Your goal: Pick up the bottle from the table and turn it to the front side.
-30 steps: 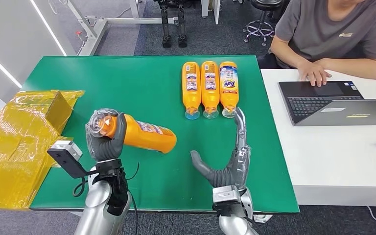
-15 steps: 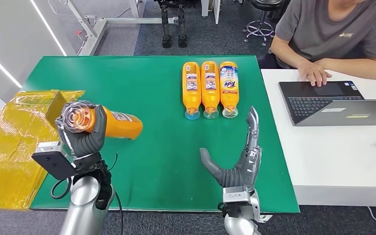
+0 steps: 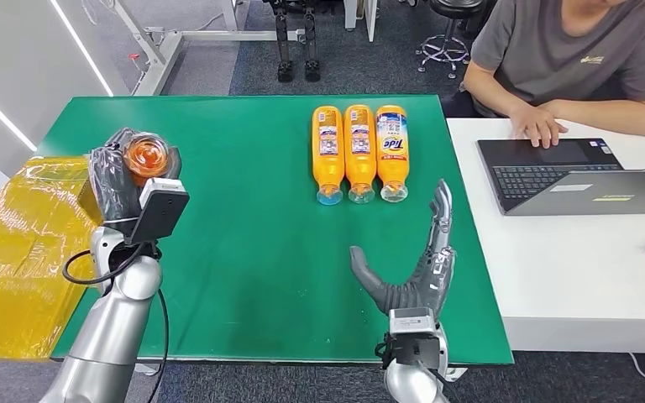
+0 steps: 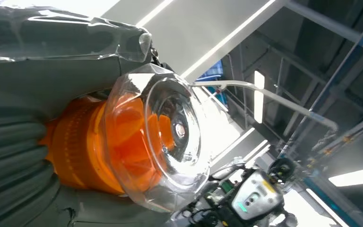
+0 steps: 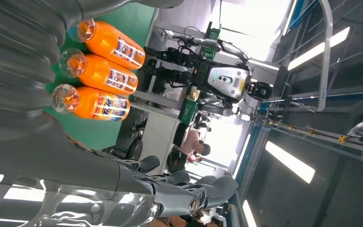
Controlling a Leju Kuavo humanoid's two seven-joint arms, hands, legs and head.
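My left hand (image 3: 122, 180) grips an orange bottle (image 3: 148, 154) raised over the table's left side, its clear cap end toward the camera; the body is hidden behind the hand and wrist camera. The left wrist view shows the same clear cap and orange neck (image 4: 142, 142) wrapped by the grey fingers (image 4: 19, 161). My right hand (image 3: 416, 273) stands open and edge-up above the green table (image 3: 252, 269) near its front edge, holding nothing. Three more orange bottles (image 3: 359, 151) lie side by side at the back of the table, caps toward me, also seen as bottles (image 5: 101, 75) in the right wrist view.
Yellow plastic wrapping (image 3: 25, 243) covers a box at the table's left edge. A person (image 3: 579, 59) sits at the white desk (image 3: 588, 277) on the right, one hand on a laptop (image 3: 571, 172). Stools and a frame stand behind the table.
My left hand has lifted the bottle and swung it left and back, turning it so the cap faces the camera. The right hand has drifted slightly right.
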